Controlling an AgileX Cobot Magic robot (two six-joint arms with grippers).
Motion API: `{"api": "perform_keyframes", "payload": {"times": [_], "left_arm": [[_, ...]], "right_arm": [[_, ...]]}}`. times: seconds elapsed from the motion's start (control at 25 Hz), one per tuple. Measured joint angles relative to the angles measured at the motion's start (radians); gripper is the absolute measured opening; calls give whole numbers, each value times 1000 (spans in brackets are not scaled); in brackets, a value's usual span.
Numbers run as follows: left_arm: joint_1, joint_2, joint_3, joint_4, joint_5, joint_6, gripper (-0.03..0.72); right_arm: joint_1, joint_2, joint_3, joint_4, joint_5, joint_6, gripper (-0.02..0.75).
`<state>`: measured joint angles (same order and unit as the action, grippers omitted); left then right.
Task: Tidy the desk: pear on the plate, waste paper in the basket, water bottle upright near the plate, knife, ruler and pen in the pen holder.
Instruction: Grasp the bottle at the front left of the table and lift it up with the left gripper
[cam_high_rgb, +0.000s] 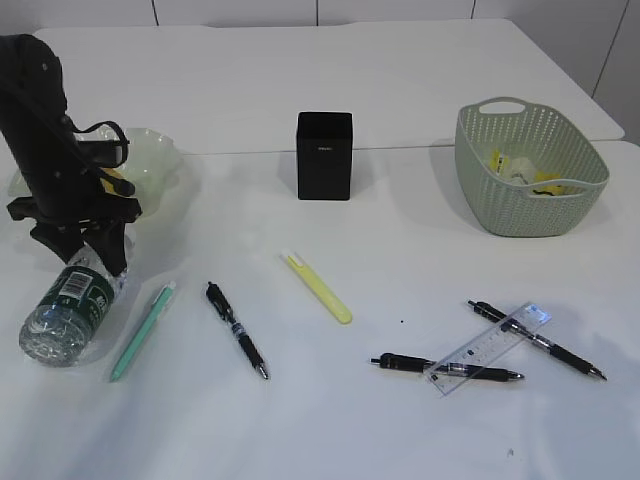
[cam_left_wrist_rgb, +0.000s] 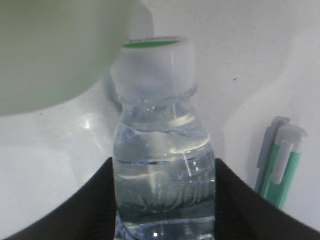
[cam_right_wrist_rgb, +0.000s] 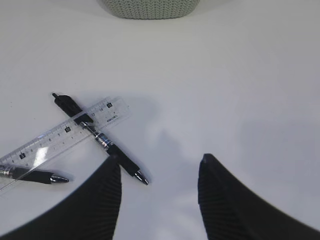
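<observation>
Now the left claw (cam_left_wrist_rgb: 165, 200) pinches the water bottle (cam_high_rgb: 68, 310), which lies on its side at the lower left of the white tabletop (cam_high_rgb: 400, 420), cap toward the wavy green plate (cam_high_rgb: 150, 155). A teal pen (cam_high_rgb: 143, 330) lies just beside it. Over bare tabletop, the right claw (cam_right_wrist_rgb: 160, 197) stands spread, empty, near the ruler (cam_right_wrist_rgb: 60, 135) crossing a black pen (cam_right_wrist_rgb: 100, 140).

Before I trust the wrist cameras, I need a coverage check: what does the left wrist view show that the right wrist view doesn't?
Only the left wrist view: the clear plastic water bottle with white cap between the left pincer fingers, a mint-green pen, the pale-green plate's rim.
Only the right wrist view: the transparent ruler across black pens, the grey-green perforated basket, the open, empty right pincer.
Both: the white desk.
</observation>
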<state>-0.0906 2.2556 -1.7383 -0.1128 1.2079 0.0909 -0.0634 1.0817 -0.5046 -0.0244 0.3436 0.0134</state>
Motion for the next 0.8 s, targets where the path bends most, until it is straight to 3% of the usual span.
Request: {"api": "perform_keyframes", "payload": {"times": [0.8], "left_arm": [[-2,-104,22,-16,-6,-18,349]], "right_arm": [[0,0,0,0,0,0,405]]}}
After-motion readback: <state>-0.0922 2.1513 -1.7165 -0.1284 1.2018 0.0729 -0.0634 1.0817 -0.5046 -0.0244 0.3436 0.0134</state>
